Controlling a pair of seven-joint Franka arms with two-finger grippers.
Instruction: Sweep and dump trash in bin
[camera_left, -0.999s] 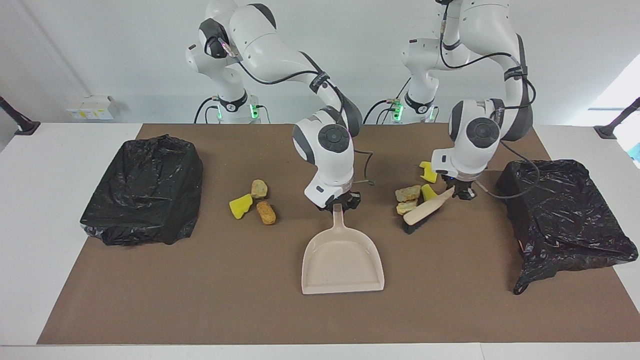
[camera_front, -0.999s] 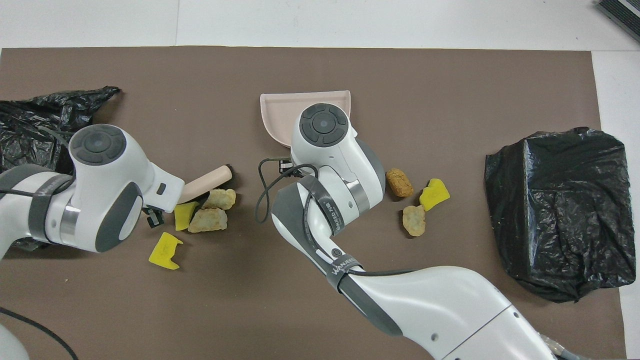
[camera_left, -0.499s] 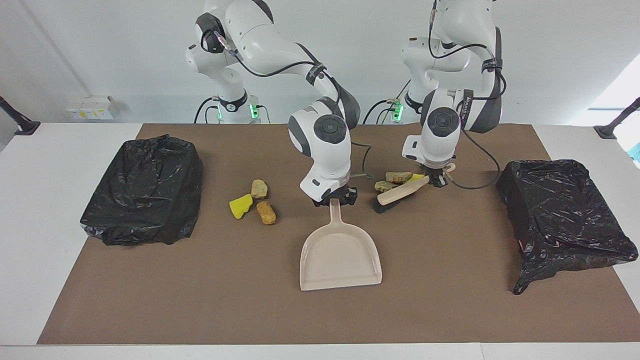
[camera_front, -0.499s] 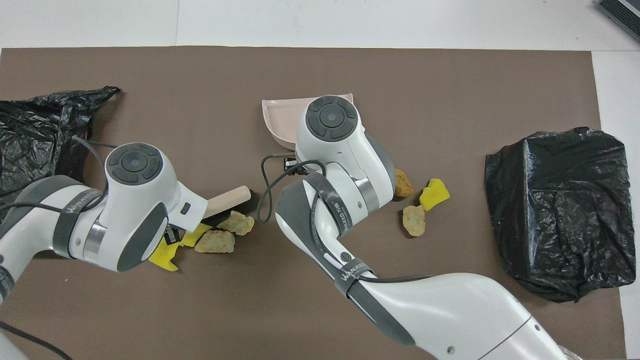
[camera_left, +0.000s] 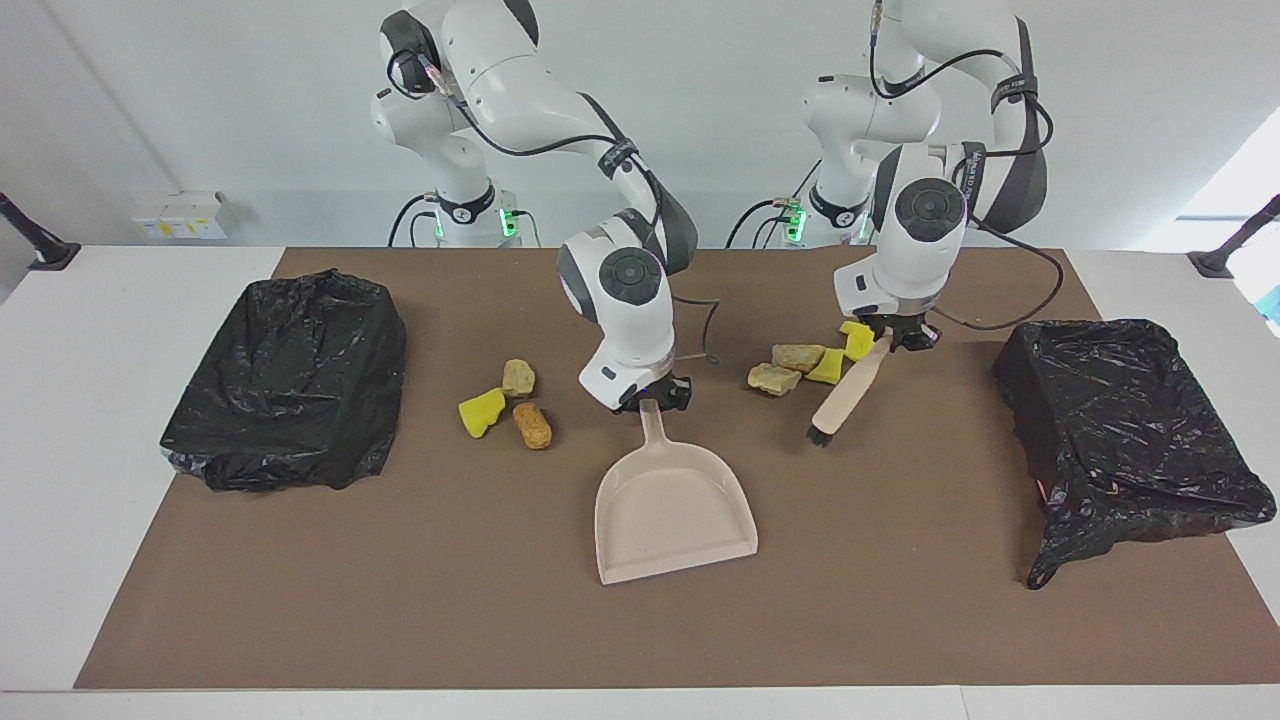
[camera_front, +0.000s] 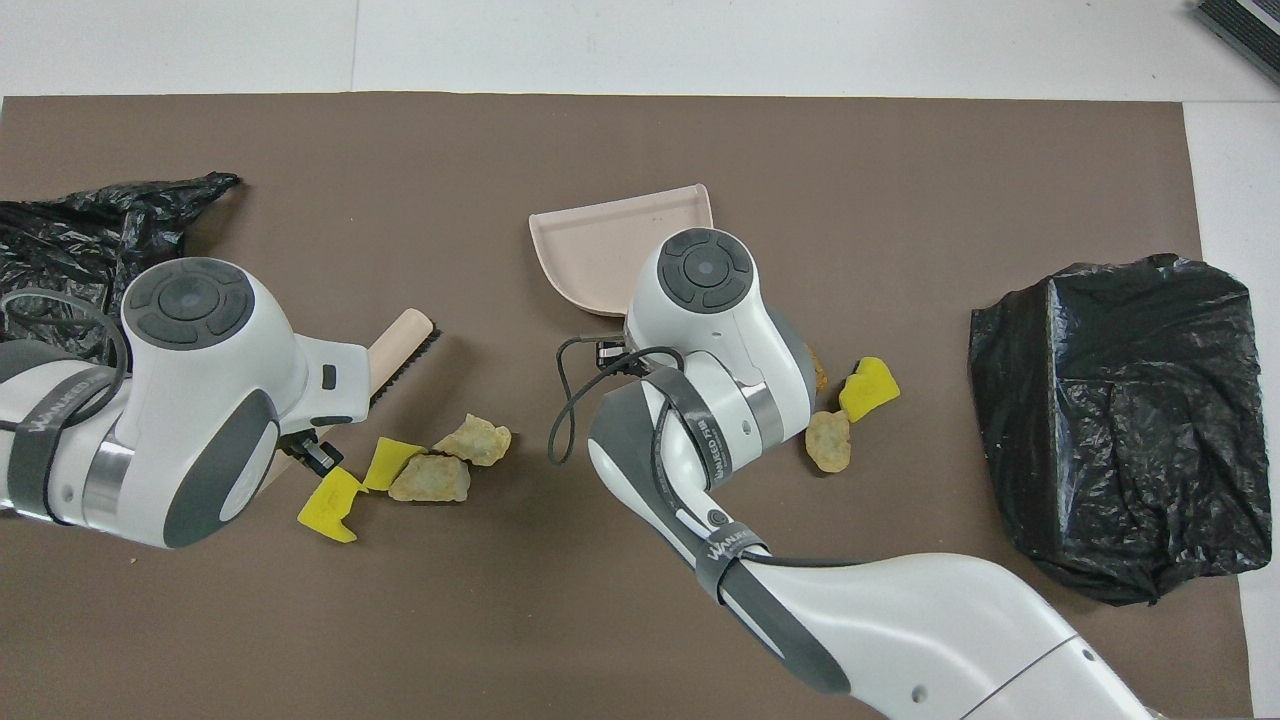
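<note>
Trash (camera_left: 805, 365) lies beside the brush (camera_left: 848, 394), toward the left arm's end.
Nearest the robots, left gripper (camera_left: 903, 338) clenches the brush handle; brush slants outward. Farther out, right gripper (camera_left: 652, 397) grips the dustpan (camera_left: 673, 505); three more chunks (camera_left: 507, 402) lie toward the right arm's end.

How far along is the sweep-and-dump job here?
Early. The right gripper holds the dustpan, still empty; the left gripper holds the brush beside four trash pieces. Three more pieces lie untouched. Nothing is swept into the dustpan or dumped.
</note>
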